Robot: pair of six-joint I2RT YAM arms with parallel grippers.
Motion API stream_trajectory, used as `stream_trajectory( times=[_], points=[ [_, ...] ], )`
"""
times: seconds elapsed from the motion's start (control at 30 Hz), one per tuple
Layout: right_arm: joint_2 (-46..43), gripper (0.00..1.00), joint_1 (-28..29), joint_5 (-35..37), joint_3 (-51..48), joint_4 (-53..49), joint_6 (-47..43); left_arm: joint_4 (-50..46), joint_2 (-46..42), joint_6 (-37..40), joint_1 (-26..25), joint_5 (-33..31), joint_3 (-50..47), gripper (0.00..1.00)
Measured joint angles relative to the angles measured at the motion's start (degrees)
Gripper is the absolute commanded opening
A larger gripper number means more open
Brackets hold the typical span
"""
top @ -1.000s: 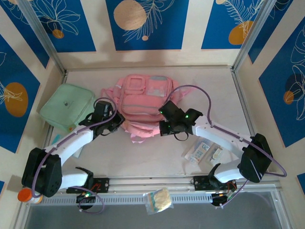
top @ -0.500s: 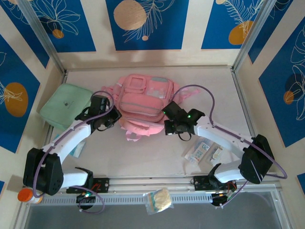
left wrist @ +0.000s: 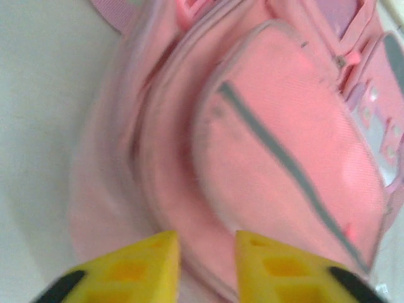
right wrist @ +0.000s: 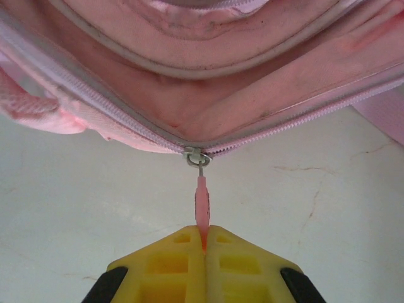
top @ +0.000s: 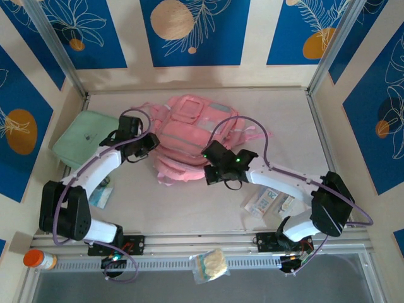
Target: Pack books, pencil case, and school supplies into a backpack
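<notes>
The pink backpack [top: 192, 129] lies flat on the tabletop [top: 183, 205], toward the middle of the far edge, with its pockets facing up. The right end effector [top: 211, 174] sits at the backpack's near side. Its yellow fingers [right wrist: 170, 265] are pressed together on the thin pink zipper pull [right wrist: 201, 205], which hangs from a metal ring where the two zip lines meet. The left end effector [top: 148, 142] is at the backpack's left side with its fingers [left wrist: 136, 271] apart over the fabric; I cannot tell whether they touch it. A white packet [top: 265, 201] with blue print lies near the front right corner. A mint-green pouch [top: 85, 140] rests by the left edge.
</notes>
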Motion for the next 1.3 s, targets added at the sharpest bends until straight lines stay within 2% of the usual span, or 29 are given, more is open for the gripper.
stream_trajectory(
  times=[0.1, 0.2, 0.3, 0.43, 0.53, 0.7, 0.83, 1.03, 1.23, 1.3],
  points=[
    [1.2, 0.00, 0.6, -0.2, 0.0, 1.1, 0.2, 1.4, -5.6, -1.6, -0.2, 1.1, -3.8, 0.49],
    [1.5, 0.00, 0.8, -0.2, 0.0, 1.7, 0.2, 3.9, -12.3, -6.6, -2.8, 0.9, -9.7, 0.55],
    [1.5, 0.00, 0.8, -0.2, 0.0, 2.5, 0.2, 6.0, -16.2, -13.1, -10.8, -0.4, -14.1, 0.58],
    [1.5, 0.00, 0.8, -0.2, 0.0, 2.5, 0.2, 9.9, -16.5, -22.4, -21.3, -4.6, -17.2, 0.61],
    [1.5, 0.00, 0.8, -0.2, -0.2, 2.8, 0.2, 13.7, -13.9, -29.1, -27.1, -8.1, -17.6, 0.61],
    [1.5, 0.00, 1.0, 0.0, -0.7, 3.3, 0.7, 19.7, -5.4, -38.5, -33.1, -12.3, -17.4, 0.63],
    [1.5, 0.00, 1.1, 0.3, -1.4, 4.2, 0.7, 20.9, -0.7, -44.0, -35.4, -15.1, -16.4, 0.64],
    [1.5, 0.00, 1.4, 0.2, -2.4, 5.5, 0.6, 21.7, 4.3, -49.5, -36.0, -19.5, -14.9, 0.64],
    [2.4, 0.00, 2.0, 0.3, -2.5, 6.2, 0.3, 19.6, 7.3, -52.8, -36.0, -22.5, -12.6, 0.44],
    [3.1, 0.00, 2.1, 0.5, -2.5, 6.3, 0.2, 18.5, 8.6, -53.0, -36.1, -22.9, -11.6, 0.31]
  ],
)
